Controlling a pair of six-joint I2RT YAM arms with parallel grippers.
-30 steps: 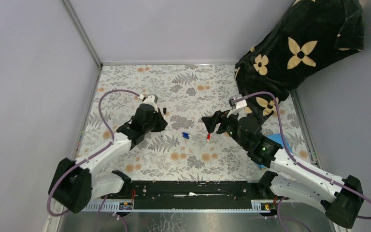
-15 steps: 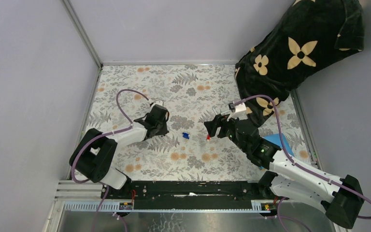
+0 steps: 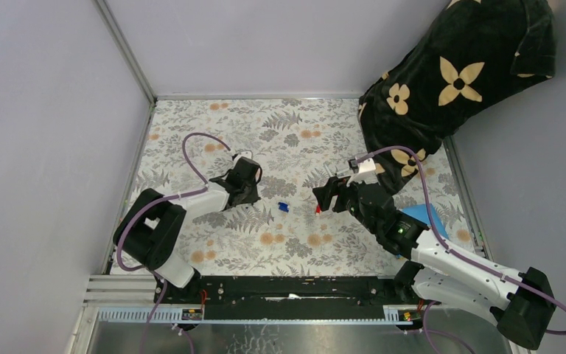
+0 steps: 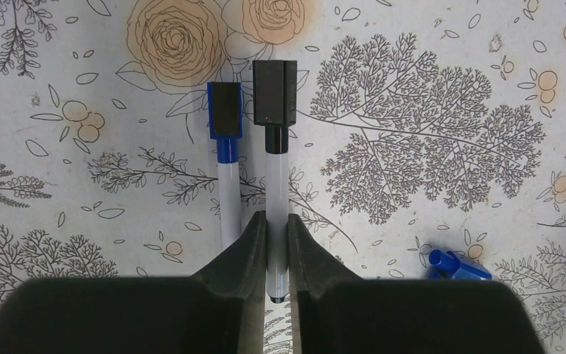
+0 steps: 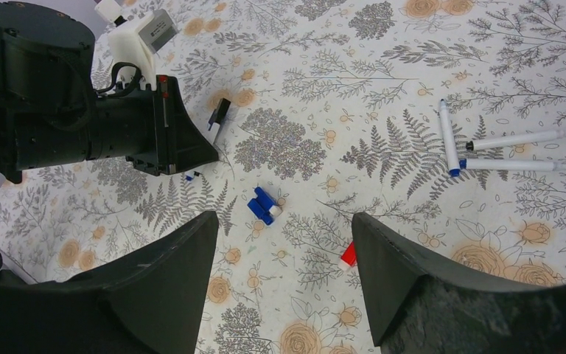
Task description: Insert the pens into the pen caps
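While your left hand [image 4: 276,221] pinches a white pen [image 4: 275,184] near its tip, the pen's black end points away, just beside a blue-ended pen [image 4: 228,192] lying on the table [image 4: 427,88]. Your right hand [image 5: 284,221] hangs spread above a red cap [image 5: 348,254] and a blue cap [image 5: 264,205]; 3 pens [image 5: 519,139] lie beyond.

The top view looks down from above and behind the arm bases, far enough off to take in the whole tabletop [image 3: 295,125]. The left wrist camera sits low and near, facing straight down past the left pincer [image 4: 277,221] and the pen [image 4: 275,177] in it. The right wrist camera is higher, slanting forward through the right pincer [image 5: 286,217]. All three views share the blue caps [image 5: 264,206] between the two pincers.
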